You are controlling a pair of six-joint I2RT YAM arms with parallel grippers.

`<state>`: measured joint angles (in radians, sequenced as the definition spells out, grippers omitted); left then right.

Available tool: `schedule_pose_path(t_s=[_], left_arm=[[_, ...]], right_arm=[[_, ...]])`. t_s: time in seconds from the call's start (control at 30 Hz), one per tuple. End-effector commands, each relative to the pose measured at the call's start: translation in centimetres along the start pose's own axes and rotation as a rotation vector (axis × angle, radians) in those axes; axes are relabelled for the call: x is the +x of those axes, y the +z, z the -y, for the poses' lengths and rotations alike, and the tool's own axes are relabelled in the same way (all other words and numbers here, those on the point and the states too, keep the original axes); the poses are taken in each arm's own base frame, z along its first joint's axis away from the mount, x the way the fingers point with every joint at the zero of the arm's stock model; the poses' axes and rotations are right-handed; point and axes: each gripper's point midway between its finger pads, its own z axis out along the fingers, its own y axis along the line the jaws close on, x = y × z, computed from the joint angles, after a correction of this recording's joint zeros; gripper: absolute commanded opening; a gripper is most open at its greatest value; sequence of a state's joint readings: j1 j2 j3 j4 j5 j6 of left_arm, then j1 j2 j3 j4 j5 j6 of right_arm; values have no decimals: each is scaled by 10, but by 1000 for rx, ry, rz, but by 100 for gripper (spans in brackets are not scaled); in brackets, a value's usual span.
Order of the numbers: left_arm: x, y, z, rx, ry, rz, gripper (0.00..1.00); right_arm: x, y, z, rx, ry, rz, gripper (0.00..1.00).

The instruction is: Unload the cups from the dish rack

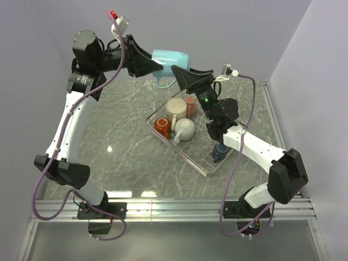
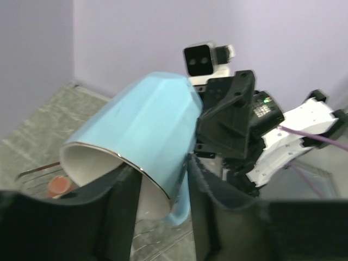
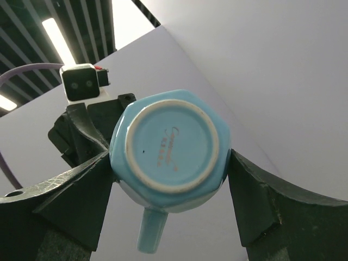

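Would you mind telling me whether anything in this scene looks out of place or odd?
The light blue mug hangs sideways in mid-air, held by both arms at once: the left gripper pinches its rim, the right gripper clamps its base. The dish rack sits askew on the table.

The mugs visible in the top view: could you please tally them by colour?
light blue mug: 1
cream mug: 1
pinkish-orange mug: 1
orange-red mug: 1
white mug: 1
dark blue mug: 1
Total: 6
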<state>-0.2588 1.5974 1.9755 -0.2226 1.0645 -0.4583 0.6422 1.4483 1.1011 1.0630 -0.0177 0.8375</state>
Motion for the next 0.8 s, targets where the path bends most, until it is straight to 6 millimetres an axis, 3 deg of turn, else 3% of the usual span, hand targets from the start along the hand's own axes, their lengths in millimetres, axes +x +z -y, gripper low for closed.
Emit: schedule_pose_path(t_s=[0.0,0.13,0.17,0.23,0.37,0.43,0.47,0.53,0.57,0.63,0.77], left_arm=[[-9,0,31,121,3,12,39],[-8,-1,47,197,-36,7,28],[-9,-1,49,207,-51,10,15],[-9,-1,49,200,-68,9,0],[-9,-2,36,107,-51,27,0],[-8,-6,15,-6,-81,47,0],[-7,-10,5,-45,-62,51,0],[-7,-21,-17,-144,-67,68,0],[-4,-25,-27,-179,-55,68,0],[1,-39,-50,-262,-55,66,0],[18,-59,-82,-409,-15,34,0]], right_arm=[[-40,12,-53,-158,26,125,0],[-31,15,-45,-147,43,102,0],[-28,15,-45,-150,49,96,0],[-20,16,-38,-139,66,78,0],[-2,14,-20,-98,46,29,0],[3,9,-6,-55,8,14,16],[9,7,3,-24,-8,-3,43],[14,2,16,22,-55,-22,63],[20,-1,27,66,-68,-49,79],[29,-7,46,127,-110,-94,92],[37,-19,80,251,-155,-125,95]])
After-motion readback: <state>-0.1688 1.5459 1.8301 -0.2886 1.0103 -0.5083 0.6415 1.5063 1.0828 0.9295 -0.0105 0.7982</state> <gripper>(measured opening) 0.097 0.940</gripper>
